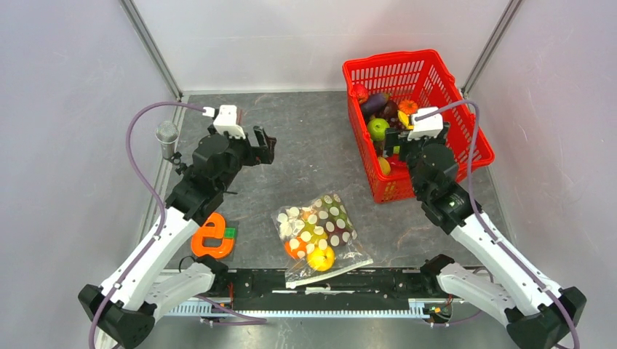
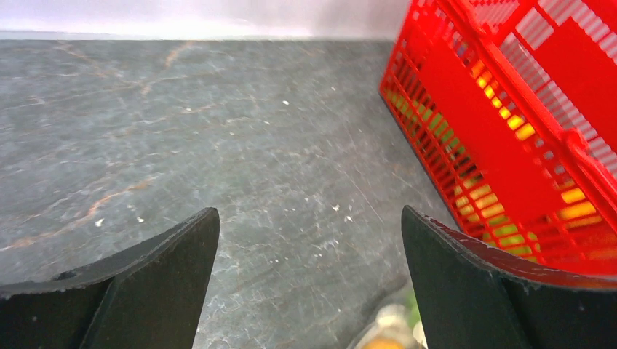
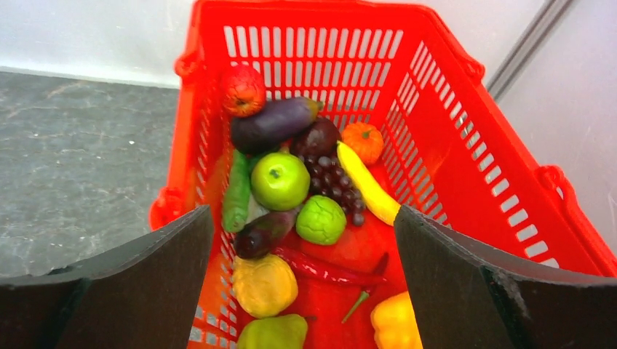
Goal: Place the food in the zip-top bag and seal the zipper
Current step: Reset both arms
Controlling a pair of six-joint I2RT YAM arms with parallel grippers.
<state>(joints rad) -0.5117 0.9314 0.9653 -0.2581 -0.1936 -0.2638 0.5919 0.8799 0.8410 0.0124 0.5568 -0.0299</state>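
The dotted clear zip-top bag point(image 1: 318, 231) lies flat at the table's front centre with a yellow and an orange toy food inside; its zipper point(image 1: 331, 268) edge faces the front. Its blurred corner shows in the left wrist view point(image 2: 389, 327). More food fills the red basket: a green apple point(image 3: 280, 180), purple eggplant point(image 3: 273, 123), yellow banana point(image 3: 367, 185), red chili point(image 3: 327, 269), a yellow lumpy fruit point(image 3: 264, 285) and others. My right gripper point(image 3: 302, 218) is open and empty above the basket's food point(image 1: 396, 138). My left gripper point(image 2: 309, 225) is open and empty over bare table point(image 1: 263, 145).
The red mesh basket point(image 1: 429, 69) stands at the back right; its side shows in the left wrist view point(image 2: 509, 138). A flat orange e-shaped toy point(image 1: 212, 237) lies at the front left. A grey cylinder point(image 1: 167, 137) stands at the left wall. A black rail point(image 1: 327, 283) runs along the front edge.
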